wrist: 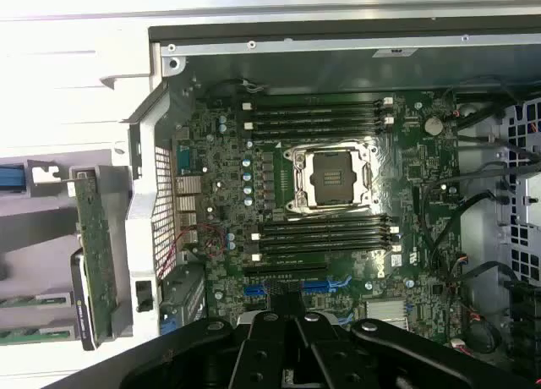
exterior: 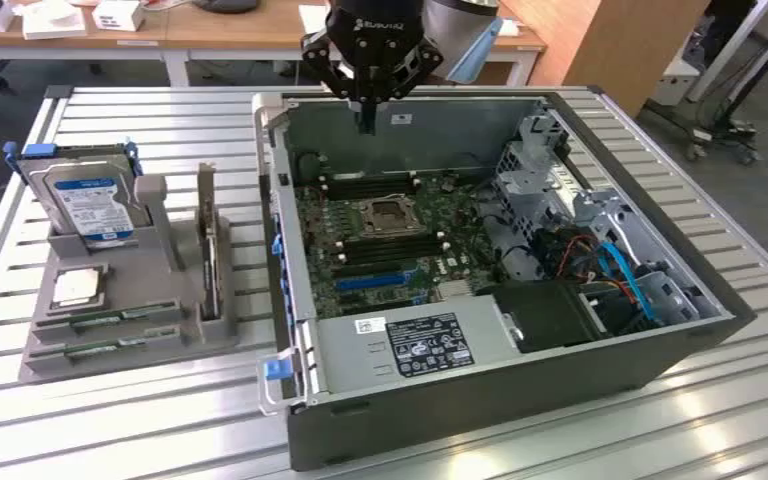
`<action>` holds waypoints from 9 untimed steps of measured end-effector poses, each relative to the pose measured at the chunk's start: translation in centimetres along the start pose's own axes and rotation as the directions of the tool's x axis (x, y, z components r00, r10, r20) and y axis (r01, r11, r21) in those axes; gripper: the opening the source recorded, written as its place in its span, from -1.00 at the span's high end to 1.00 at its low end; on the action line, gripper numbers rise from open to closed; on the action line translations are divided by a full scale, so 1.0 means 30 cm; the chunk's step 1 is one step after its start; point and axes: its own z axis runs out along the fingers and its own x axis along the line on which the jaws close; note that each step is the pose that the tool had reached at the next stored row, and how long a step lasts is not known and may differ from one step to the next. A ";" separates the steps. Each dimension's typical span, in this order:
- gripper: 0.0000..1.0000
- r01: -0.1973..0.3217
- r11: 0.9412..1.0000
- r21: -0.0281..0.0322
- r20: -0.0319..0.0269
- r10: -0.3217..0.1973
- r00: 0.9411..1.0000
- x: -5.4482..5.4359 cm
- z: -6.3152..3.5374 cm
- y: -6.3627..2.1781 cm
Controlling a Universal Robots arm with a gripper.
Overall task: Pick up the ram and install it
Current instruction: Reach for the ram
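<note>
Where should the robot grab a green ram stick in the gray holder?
Probably from above, pinching the middle of its top edge across both flat faces. The ram stick seems to stand on edge in a slot of the gray holder, leaving only that edge free.

Bright, even light, with glare whitening the slatted table [exterior: 704, 420].

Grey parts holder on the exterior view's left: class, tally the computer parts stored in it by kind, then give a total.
Silver hard drive with blue label: 1
Tall upright expansion card: 1
Flat square silver processor chip: 1
Long thin green ram sticks: 2
Total: 5
</note>
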 end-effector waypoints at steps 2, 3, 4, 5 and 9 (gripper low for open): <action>0.80 0.000 1.000 0.000 0.000 0.000 1.000 0.000 0.000 0.000; 0.80 0.000 1.000 0.000 0.000 0.000 1.000 0.000 0.000 0.000; 0.80 0.000 1.000 0.000 0.000 0.000 1.000 0.000 0.000 0.000; 0.80 0.000 1.000 0.000 0.000 0.000 1.000 0.000 0.000 0.000; 0.80 0.000 1.000 0.000 0.000 0.000 1.000 0.000 0.000 0.000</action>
